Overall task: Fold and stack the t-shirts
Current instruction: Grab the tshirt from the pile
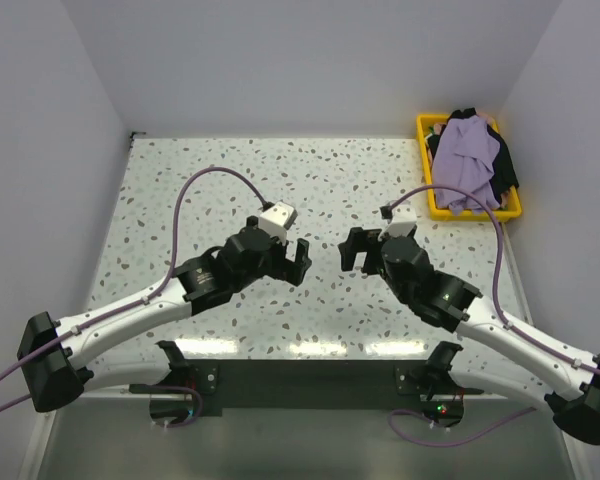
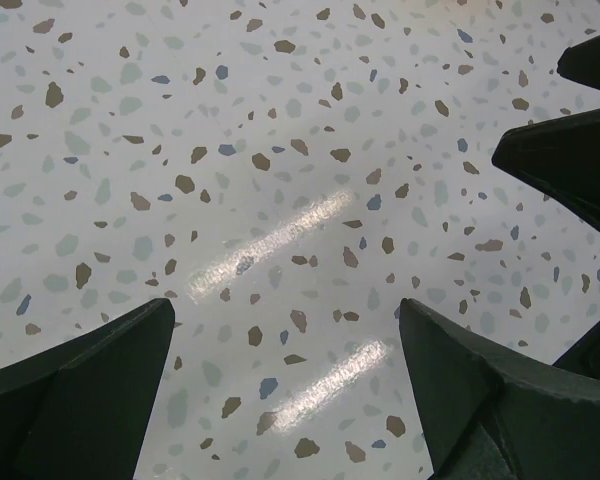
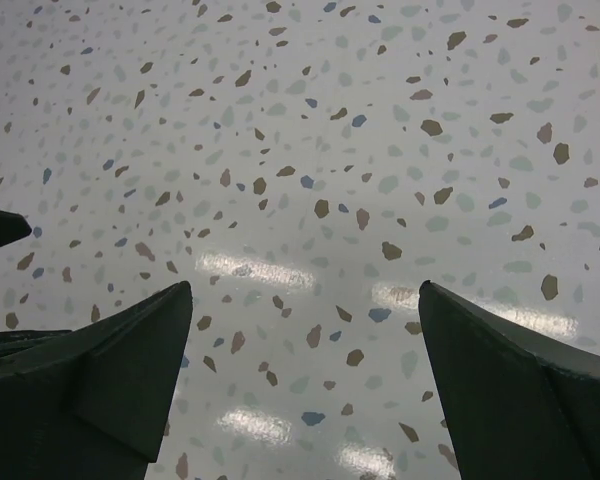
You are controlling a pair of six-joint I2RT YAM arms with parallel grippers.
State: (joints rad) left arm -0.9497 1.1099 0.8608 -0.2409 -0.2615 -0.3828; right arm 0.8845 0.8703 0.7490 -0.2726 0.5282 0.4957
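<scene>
**A:** We only get slivers of the black cloth t-shirt [image 1: 505, 168], since it's mostly buried under the crumpled lavender-purple cloth t-shirt [image 1: 467, 150] in the yellow plastic basket [image 1: 472, 215].

**B:** Same for us. On the wrist cams, the left gripper [image 2: 285, 305] and right gripper [image 3: 305, 285] show just dark fingertips, the rest chopped off by the frame edges.

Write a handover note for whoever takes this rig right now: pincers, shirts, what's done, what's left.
Pincers: left pincer and right pincer are both open and empty, facing each other over the table.
Shirts: the lavender shirt is heaped over the black shirt in the basket, far right corner.
Done: nothing folded or stacked.
Left: take out, fold and stack both shirts.
</scene>
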